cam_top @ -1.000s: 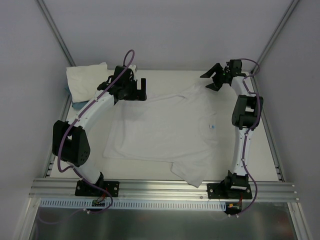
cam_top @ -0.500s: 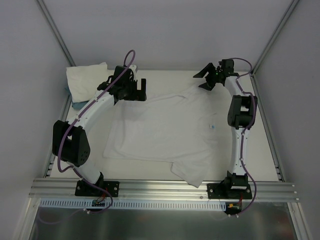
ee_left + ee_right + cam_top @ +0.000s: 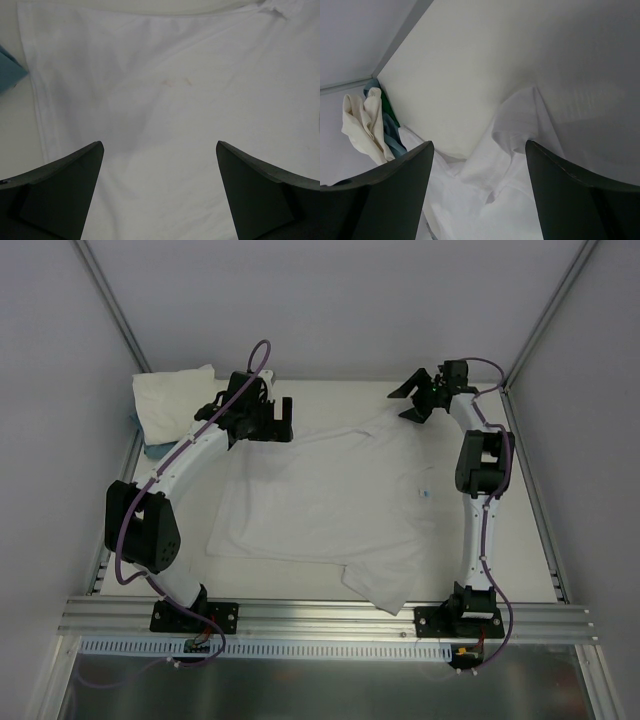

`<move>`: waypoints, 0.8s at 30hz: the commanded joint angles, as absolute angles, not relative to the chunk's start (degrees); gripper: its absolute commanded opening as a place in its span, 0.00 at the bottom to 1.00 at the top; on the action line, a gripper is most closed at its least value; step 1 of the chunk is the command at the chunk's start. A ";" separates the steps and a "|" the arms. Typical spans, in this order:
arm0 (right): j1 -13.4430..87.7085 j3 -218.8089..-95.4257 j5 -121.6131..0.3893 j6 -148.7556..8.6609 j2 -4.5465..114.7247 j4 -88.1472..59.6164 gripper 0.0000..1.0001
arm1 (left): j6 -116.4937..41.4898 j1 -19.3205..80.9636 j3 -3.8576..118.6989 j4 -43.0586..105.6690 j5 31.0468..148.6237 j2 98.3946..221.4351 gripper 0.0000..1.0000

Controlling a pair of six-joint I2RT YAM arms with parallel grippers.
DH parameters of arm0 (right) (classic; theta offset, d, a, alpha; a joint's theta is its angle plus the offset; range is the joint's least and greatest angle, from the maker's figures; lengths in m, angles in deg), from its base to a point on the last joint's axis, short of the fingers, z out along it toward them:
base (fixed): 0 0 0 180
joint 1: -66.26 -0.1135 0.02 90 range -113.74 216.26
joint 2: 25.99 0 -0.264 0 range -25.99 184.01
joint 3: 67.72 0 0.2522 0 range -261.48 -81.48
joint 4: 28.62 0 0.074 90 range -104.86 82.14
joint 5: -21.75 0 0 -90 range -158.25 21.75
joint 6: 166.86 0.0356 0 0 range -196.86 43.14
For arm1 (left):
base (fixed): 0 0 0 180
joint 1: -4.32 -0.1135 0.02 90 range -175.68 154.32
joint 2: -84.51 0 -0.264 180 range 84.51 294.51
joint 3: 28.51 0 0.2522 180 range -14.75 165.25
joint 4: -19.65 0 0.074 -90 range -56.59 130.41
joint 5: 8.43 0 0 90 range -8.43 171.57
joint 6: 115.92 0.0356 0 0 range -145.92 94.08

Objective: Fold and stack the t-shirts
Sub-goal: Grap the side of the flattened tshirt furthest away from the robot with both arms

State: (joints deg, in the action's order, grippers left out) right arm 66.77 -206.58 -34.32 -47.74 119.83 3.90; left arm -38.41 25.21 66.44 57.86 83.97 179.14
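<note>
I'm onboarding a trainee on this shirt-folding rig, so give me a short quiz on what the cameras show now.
1. True or false: the left gripper is shut on the spread t-shirt.
2. Where on the table does the white cloth bundle lie? A) far left corner B) far right corner C) near edge
3. In the left wrist view, what colour is the flat item beside the spread t-shirt's edge?
Key: 1 false, it is open; 2 A; 3 teal-blue.
</note>
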 commanded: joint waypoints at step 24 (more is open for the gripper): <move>68.54 -206.72 -34.50 -49.27 118.76 3.25 0.77 | -37.35 24.71 68.13 58.72 82.89 179.08 0.99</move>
State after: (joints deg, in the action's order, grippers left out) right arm 68.28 -204.46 -33.73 -49.81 119.70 4.19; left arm -38.44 25.21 66.44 58.16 83.97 179.14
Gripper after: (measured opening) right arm 0.775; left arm 0.986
